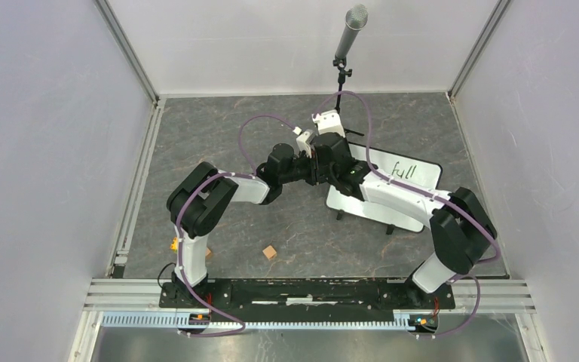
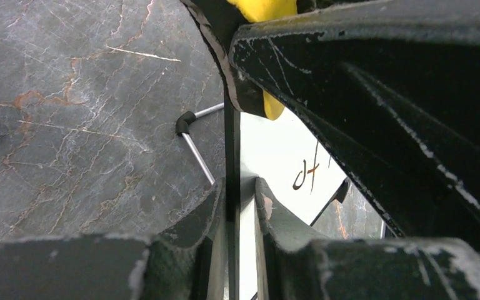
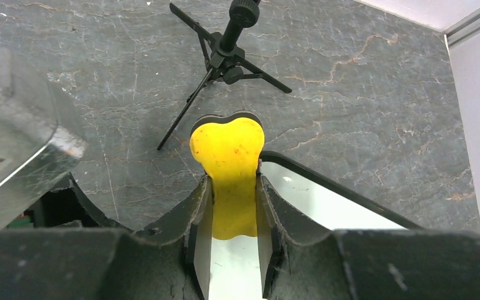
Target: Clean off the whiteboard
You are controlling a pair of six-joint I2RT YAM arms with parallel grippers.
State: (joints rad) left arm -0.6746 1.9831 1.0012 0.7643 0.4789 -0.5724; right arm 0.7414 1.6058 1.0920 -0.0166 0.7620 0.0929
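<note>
The microphone stand (image 1: 341,69) stands behind the whiteboard (image 1: 421,181), a block (image 1: 270,252) before it.

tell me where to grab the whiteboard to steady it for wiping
Its thin black rim at the left end, coming from the left, one finger over the face and one under, as the left gripper has it. The whiteboard is tilted back on a stand, so only an edge fits, and that leaves the writing free for the yellow eraser.
</note>
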